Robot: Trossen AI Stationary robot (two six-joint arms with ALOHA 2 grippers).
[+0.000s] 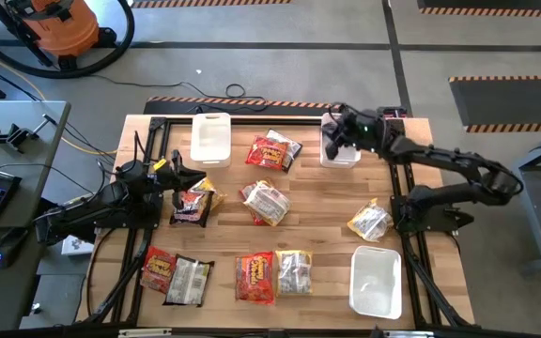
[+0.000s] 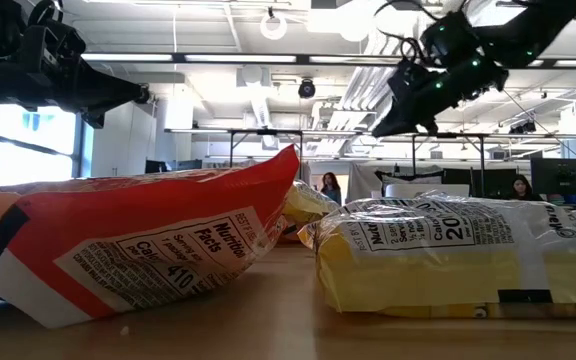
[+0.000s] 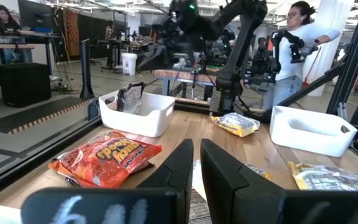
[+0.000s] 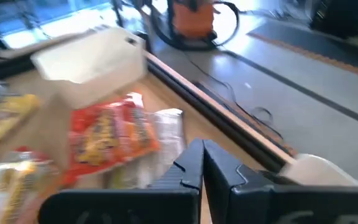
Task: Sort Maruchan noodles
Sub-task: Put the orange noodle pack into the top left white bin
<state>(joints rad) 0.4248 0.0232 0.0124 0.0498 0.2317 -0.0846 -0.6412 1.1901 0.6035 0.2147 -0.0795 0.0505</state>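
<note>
Several ramen packets lie flat on the wooden table: a red one (image 1: 272, 150) at the far middle, a yellow-white one (image 1: 266, 202) in the centre, a yellow one (image 1: 369, 222) to the right, a brown-red one (image 1: 193, 204) to the left, and several along the near edge (image 1: 255, 277). A dark packet (image 3: 129, 98) stands inside the far right bin (image 1: 341, 152). My left gripper (image 1: 178, 175) hovers shut over the table's left side, beside the brown-red packet. My right gripper (image 1: 334, 131) is shut and raised over the far right bin.
A second white bin (image 1: 209, 138) sits at the far left and a third (image 1: 376, 280) at the near right. Black frame rails run along the table's sides. A person (image 3: 294, 43) stands in the room beyond the table. Bare wood shows between the packets.
</note>
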